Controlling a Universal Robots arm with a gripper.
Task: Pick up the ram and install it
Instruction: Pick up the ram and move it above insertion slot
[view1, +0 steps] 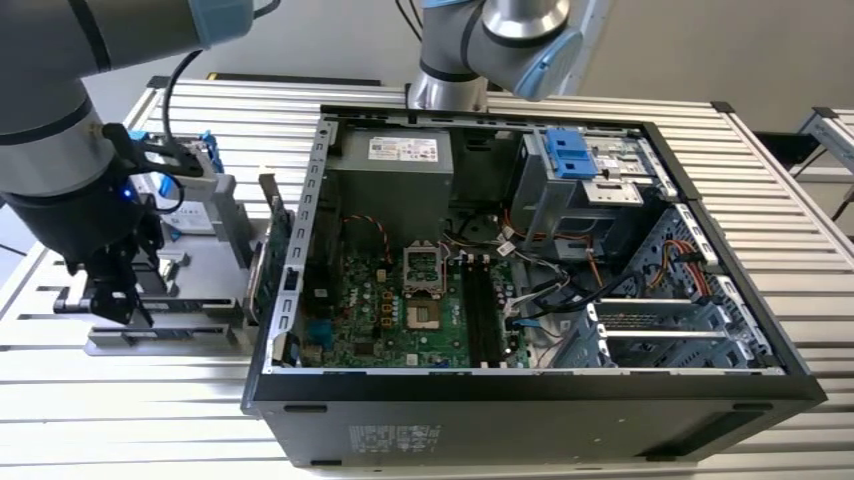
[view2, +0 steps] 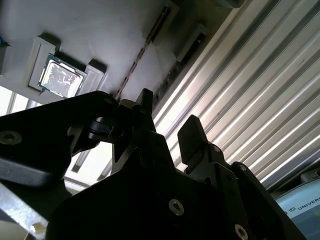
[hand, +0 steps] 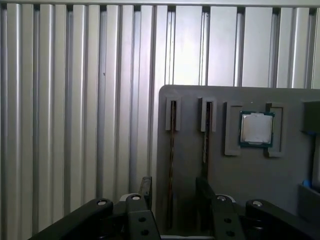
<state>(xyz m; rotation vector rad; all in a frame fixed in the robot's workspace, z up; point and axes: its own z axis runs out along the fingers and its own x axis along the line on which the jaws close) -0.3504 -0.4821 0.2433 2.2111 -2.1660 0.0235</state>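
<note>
At the exterior view's left, the arm hangs over a grey tray (view1: 174, 340) that lies on the ribbed metal table (view1: 134, 420), just beside the open computer case (view1: 534, 395). The gripper (view1: 114, 300) points down, low over the side of the tray farthest from the case. From this angle I cannot tell how its claw stands. Inside the case the green motherboard (view1: 387, 310) lies flat and uncovered.

From the first wrist view, the gripper (hand: 173, 181) has its claw apart. Its two black fingers (hand: 146, 192) stand on either side of the ram (hand: 172, 150), a thin dark stick set on edge in the slot nearest the tray's (hand: 250, 190) edge. I cannot tell whether either finger touches it. A second stick (hand: 206, 135) stands in the next slot, parallel and just beside the ram, its near end hidden behind one finger. Past that stick, a square silver processor chip (hand: 256, 128) lies in its own recess. The table's (hand: 75, 100) ribs run alongside the tray.

Seen in the second wrist view, the gripper (view2: 169, 107) again shows a gap between its fingers (view2: 192, 135), with bright table (view2: 260, 100) ribs visible through it. The ram (view2: 169, 77) runs along the tray's (view2: 100, 30) edge toward that gap. The second stick (view2: 142, 50) lies beside it, and the processor chip (view2: 60, 76) sits farther in on the tray
</note>
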